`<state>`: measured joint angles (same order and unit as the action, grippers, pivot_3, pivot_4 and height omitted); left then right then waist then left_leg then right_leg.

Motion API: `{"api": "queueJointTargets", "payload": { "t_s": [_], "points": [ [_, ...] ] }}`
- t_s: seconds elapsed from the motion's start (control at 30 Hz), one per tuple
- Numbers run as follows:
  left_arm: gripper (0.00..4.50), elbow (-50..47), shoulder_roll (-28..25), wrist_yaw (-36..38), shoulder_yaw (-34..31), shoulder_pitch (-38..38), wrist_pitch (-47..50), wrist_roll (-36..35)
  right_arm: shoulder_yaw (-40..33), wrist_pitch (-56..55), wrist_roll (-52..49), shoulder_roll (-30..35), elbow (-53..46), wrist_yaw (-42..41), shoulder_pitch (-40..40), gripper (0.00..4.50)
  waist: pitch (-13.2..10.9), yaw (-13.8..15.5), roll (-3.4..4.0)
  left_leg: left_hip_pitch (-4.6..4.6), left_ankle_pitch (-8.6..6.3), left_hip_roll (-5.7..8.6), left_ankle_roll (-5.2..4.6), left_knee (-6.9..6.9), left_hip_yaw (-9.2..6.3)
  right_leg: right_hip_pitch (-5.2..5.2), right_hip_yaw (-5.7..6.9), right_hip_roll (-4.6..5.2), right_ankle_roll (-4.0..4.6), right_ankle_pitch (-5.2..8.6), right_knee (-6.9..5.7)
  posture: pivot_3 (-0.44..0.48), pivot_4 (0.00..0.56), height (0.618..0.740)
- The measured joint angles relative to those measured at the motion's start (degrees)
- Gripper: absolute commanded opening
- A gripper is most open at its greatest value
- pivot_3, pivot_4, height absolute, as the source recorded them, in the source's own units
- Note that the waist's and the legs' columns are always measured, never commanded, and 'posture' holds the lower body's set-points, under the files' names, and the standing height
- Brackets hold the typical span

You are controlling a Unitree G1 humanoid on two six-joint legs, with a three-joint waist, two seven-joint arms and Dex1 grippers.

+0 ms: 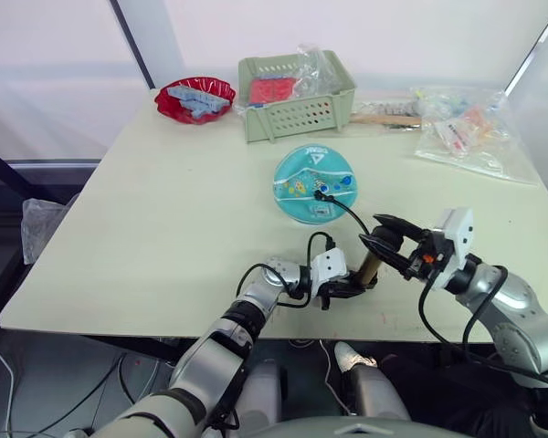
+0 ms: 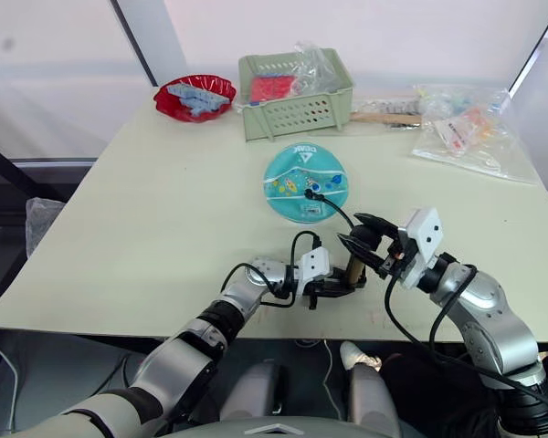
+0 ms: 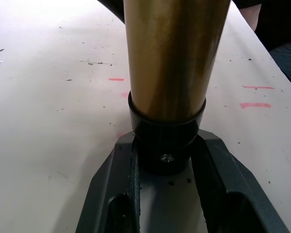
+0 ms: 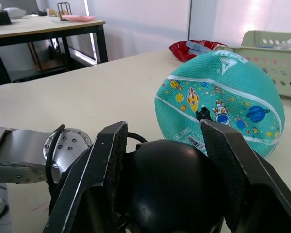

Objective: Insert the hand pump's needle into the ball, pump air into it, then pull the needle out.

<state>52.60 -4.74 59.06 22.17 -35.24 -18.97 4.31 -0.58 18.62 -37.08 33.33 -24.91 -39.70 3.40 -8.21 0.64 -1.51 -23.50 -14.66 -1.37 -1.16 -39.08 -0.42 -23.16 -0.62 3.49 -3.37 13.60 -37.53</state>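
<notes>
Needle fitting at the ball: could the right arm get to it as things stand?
Probably not yet: the right gripper is shut on the hand pump handle. Otherwise the table up to the ball looks free.

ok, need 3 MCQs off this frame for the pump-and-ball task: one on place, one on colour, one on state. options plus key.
1. Where does the pump's black hose end?
A. on top of the ball
B. in the red bowl
C. in the green basket

2. What colour is the hand pump's cylinder?
A. silver
B. brass-gold
C. white

3. What is the left gripper doing?
A. hanging open over the ball
B. resting on the basket
C. clamping the pump's black lower cap

Key:
1 A: the hose runs to a small fitting on the ball.
2 B: the hand pump reads brass-gold in the left wrist view.
3 C: the left gripper has its fingers either side of the cap, while the right gripper closes on the handle end.
</notes>
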Motion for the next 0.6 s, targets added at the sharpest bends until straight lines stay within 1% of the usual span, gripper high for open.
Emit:
{"api": "queueJointTargets", "payload": {
  "t_s": [0.17, 0.3, 0.37, 0.5, 0.6],
  "points": [
    [1.03, 0.11, 0.09, 0.48, -0.09, -0.3, -0.51, 0.0, -5.0, 5.05, -7.64, 4.48, -0.67, -3.38, 3.03, 1.94, -0.2, 0.06, 0.18, -0.16, 0.0, 0.01, 0.0, 0.0, -0.01, -0.1, 0.08, 0.02, 0.0, 0.0, 0.05, 0.0, 0.15, 0.736],
    [1.03, 0.11, 0.11, 0.72, -0.15, -0.39, -0.71, 0.0, -8.47, 8.67, -12.86, 7.63, -2.31, -3.9, 5.22, 1.94, -0.28, 0.09, 0.24, -0.23, 0.0, 0.01, 0.0, 0.01, -0.02, -0.15, 0.11, 0.02, 0.0, -0.01, 0.06, 0.0, 0.15, 0.736],
    [1.03, 0.15, 0.11, 0.76, -0.23, -0.43, -1.02, -0.01, -10.64, 11.09, -16.86, 9.87, -2.79, -4.3, 7.49, 1.94, -0.42, 0.06, 0.37, -0.24, 0.0, 0.02, 0.0, 0.01, -0.03, -0.16, 0.06, 0.05, -0.01, -0.01, 0.08, 0.0, 0.15, 0.736],
    [1.03, 0.23, 0.13, 0.84, -0.33, -0.47, -1.13, -0.03, -15.05, 15.25, -24.38, 13.71, -2.72, -4.18, 13.65, 1.94, -0.54, 0.08, 0.37, -0.25, 0.0, 0.03, 0.0, 0.01, -0.04, -0.17, 0.09, 0.06, -0.01, -0.01, 0.09, 0.0, 0.15, 0.736],
    [1.03, 0.29, 0.13, 1.03, -0.41, -0.47, -1.21, -0.06, -16.55, 16.87, -27.06, 15.08, -2.68, -3.83, 15.34, 1.94, -0.55, 0.08, 0.37, -0.26, 0.0, 0.03, -0.01, 0.04, -0.03, -0.17, 0.1, 0.06, -0.09, -0.06, 0.11, 0.0, 0.15, 0.736]
  ]
}}
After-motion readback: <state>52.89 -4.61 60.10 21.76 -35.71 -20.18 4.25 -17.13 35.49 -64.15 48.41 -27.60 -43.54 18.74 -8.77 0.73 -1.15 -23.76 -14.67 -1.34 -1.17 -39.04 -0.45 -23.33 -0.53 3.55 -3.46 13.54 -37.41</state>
